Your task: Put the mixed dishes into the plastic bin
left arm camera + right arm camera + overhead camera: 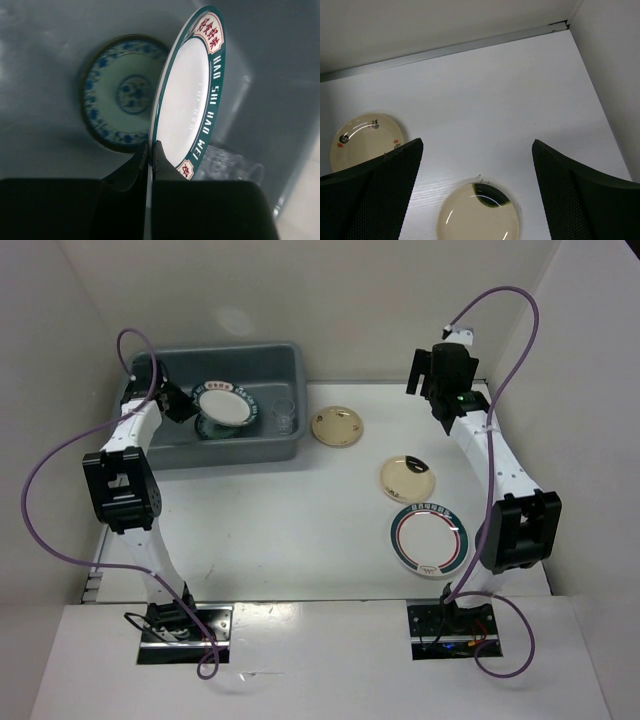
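The grey plastic bin (250, 350) stands at the back left. My left gripper (190, 403) is inside it, shut on the rim of a white plate with a teal and red rim (225, 405), held tilted on edge above a pale saucer (212, 428) with a blue pattern. In the left wrist view the fingers (150, 147) pinch the plate (192, 95) over the saucer (122, 95). A clear cup (284, 412) stands in the bin. On the table lie two cream plates (338, 426) (408, 477) and a patterned plate (429, 537). My right gripper (435, 380) is open, raised above the cream plate (477, 217).
White walls close in the table on the left, back and right. The other cream plate (362, 140) shows at the left in the right wrist view. A clear cup (227, 162) lies close to the held plate's lower edge.
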`<state>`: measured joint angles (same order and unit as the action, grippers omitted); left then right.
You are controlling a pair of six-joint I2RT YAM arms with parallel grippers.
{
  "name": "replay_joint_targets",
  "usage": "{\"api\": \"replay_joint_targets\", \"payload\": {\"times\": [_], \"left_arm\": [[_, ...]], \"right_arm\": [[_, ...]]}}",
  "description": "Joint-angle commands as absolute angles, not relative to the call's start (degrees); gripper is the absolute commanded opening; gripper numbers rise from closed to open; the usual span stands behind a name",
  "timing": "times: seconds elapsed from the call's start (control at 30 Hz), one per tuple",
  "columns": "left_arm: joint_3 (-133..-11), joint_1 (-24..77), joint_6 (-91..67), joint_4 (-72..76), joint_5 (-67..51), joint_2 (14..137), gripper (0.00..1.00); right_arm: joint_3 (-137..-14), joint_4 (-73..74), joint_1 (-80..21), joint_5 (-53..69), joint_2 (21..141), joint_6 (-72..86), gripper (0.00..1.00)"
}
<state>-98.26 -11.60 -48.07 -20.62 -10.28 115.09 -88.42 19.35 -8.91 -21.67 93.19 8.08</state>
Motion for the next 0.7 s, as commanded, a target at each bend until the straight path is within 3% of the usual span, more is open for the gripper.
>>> {"api": "replay_joint_targets", "payload": {"times": [0.0,0.2,0.37,0.6,0.67], "left_arm": [[-99.1,-11.9,-47.3,-18.5,-6.7,114.5,0.00],[-98.5,-11.9,-46.1,-19.7,-6.1,116.1,0.00],[-95.6,-11.9,-46.1,-19.7,-3.1,115.6,0.10],[-93.9,-11.9,-44.1,-19.7,-1.9,115.6,0.10],[-93.3,-11.9,-43.5,-19.7,-1.9,116.1,0.14]], "right_arm": [[-91.5,18.9,-9.1,-21.7,93.2,8.4,0.94],[-92.6,18.9,-9.1,-22.2,94.4,7.9,0.94],[-92.6,18.9,-9.1,-23.4,94.4,6.9,0.94],[-91.5,18.4,-9.1,-23.4,93.2,6.9,0.94],[-91.0,18.4,-9.1,-23.4,93.2,6.9,0.94]]}}
